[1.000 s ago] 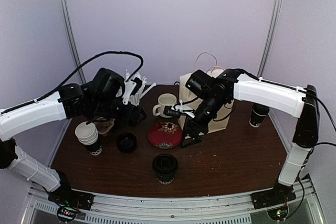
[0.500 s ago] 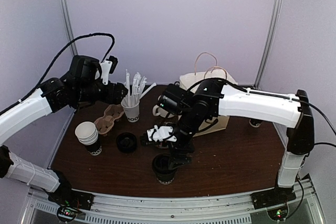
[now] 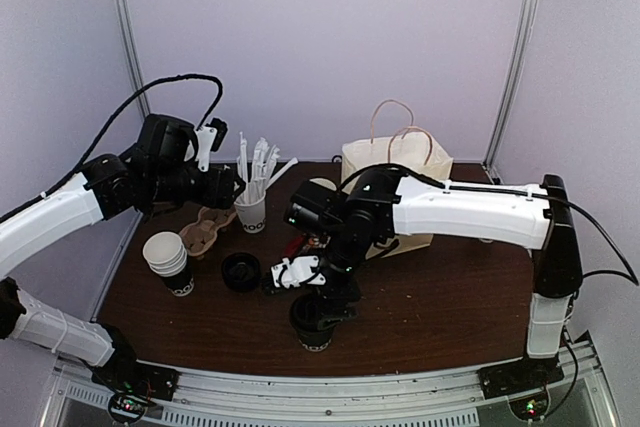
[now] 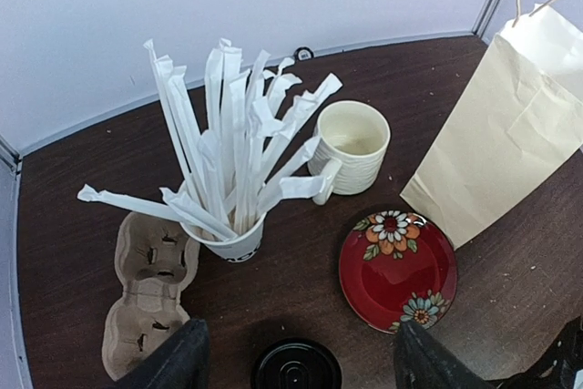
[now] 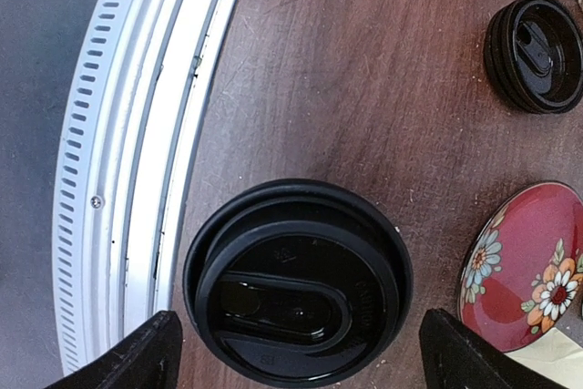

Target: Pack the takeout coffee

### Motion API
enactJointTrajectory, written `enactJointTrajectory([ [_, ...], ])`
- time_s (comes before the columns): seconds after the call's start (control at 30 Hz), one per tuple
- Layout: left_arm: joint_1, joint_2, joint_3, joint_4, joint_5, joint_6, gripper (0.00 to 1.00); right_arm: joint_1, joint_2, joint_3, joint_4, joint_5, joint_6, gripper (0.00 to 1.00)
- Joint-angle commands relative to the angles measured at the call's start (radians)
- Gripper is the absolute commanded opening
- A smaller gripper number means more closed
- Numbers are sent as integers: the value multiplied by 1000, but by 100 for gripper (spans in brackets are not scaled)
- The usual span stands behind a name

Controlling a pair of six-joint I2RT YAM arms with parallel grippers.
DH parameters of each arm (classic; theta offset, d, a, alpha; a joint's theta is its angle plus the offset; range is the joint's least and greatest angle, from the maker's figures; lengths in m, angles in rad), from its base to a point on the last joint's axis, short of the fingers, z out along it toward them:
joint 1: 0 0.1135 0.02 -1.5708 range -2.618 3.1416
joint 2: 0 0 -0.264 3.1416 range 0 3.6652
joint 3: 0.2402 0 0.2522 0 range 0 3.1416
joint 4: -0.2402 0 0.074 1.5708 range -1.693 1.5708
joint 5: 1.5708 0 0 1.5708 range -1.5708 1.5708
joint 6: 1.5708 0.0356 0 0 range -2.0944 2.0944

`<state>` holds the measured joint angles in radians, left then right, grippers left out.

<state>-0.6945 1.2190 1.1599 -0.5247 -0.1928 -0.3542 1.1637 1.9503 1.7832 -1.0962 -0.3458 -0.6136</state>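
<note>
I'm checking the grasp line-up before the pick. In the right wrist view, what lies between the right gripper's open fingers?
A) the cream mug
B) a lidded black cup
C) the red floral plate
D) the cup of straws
B: the right wrist view looks straight down on the lidded black cup, centred between the spread fingers of the right gripper, while the red plate lies off to one side.

The near black cup is partly covered by the right arm. The red plate is cut off at the right wrist view's edge.
</note>
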Motion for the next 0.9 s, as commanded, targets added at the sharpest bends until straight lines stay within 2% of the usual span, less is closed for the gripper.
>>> enactJointTrajectory([
  [0.0, 1, 6, -3, 36, 24, -14, 71, 16, 20, 27, 4, 28, 4, 92],
  [0.3, 1, 4, -15, 31, 19, -14, 71, 34, 32, 15, 2, 30, 4, 83],
  [0.53, 2, 2, -21, 29, 18, -16, 72, 34, -2, 0, 32, 105, 28, 73],
  [0.87, 1, 7, -7, 22, 18, -6, 72, 5, -110, -73, -35, 126, 63, 70],
])
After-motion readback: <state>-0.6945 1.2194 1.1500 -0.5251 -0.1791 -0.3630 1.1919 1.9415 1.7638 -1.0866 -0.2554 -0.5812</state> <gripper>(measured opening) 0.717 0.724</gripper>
